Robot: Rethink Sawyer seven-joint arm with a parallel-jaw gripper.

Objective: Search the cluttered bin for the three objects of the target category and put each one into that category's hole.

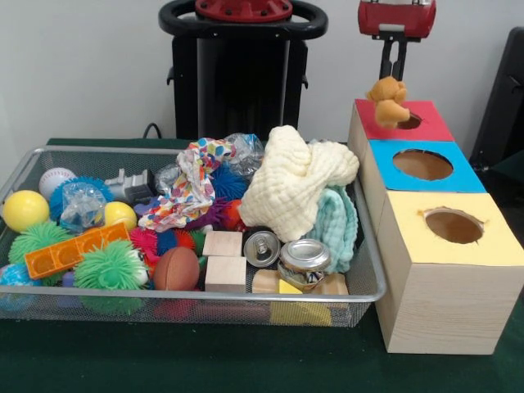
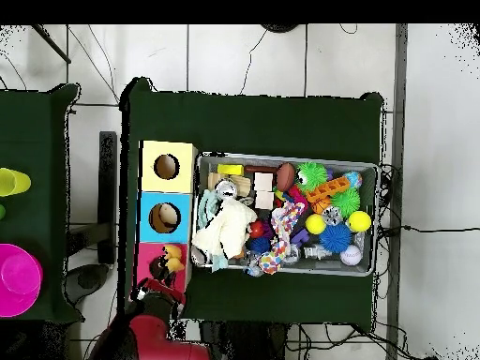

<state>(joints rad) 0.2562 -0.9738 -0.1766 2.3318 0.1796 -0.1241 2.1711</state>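
Black two-fingered hand (image 1: 394, 72) closed on small orange-tan toy figure (image 1: 389, 101), hanging directly above hole in red-topped section (image 1: 426, 123) of wooden box. At nine o'clock of box, wide silver wire-mesh bin (image 1: 370, 274), crammed with clutter, on green desk (image 1: 196, 360).

Dark green table (image 2: 281, 117), white tiled floor (image 2: 244, 61) around it, cables across tiles, second green table (image 2: 37, 131) beside, plain pale wall (image 1: 82, 65) behind.

Silver wire-mesh bin (image 1: 370, 288), matt wooden blocks (image 1: 223, 243), glossy metal cans (image 1: 304, 255).
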